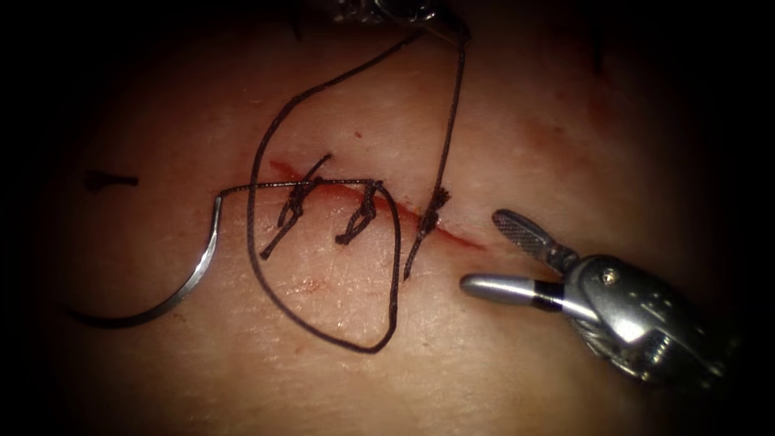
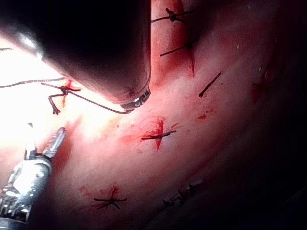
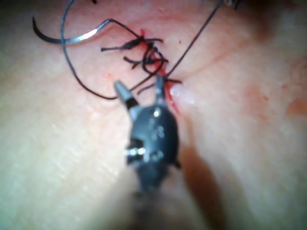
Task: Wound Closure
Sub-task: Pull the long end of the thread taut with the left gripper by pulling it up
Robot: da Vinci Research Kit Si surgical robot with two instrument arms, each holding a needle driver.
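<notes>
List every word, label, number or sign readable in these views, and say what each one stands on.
No text can be read for certain.
The band at the end of the left tool in the left wrist view bears pale marks, too small to read.
The right tool, jaws open and holding nothing, carries no lettering.
The needle, lying free on the tissue left of the cut, and the thread bear none.

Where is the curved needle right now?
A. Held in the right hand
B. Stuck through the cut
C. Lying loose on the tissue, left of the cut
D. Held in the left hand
C: the needle lies free on the tissue, while the right hand gapes open and empty.
</notes>
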